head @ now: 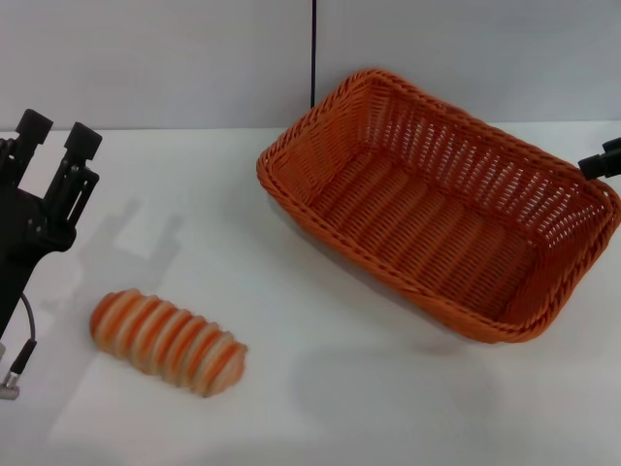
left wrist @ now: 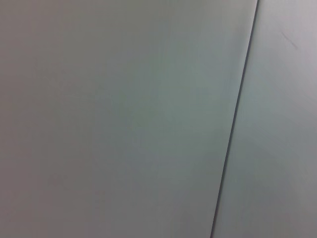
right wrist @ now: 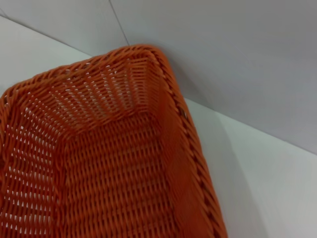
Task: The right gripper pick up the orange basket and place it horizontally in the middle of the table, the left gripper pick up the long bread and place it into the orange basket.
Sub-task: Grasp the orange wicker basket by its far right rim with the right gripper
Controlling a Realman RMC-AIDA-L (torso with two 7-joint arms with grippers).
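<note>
The orange basket (head: 466, 146) stands at an angle on the right half of the table (head: 320, 408), casting a shadow beneath it. My right gripper (head: 602, 160) shows only as a black tip at the basket's far right rim, not yet holding it. The right wrist view looks down into the empty woven inside of the orange basket (right wrist: 99, 94). At the front left of the table lies the long bread (head: 167, 342), striped orange and cream. My left gripper (head: 58, 134) stands open behind and left of the bread, apart from it, with nothing between its fingers.
A grey wall with a dark vertical seam (head: 313, 53) runs behind the table. The wall seam (left wrist: 237, 114) is all the left wrist view shows. A cable with a silver plug (head: 12, 381) hangs below the left gripper.
</note>
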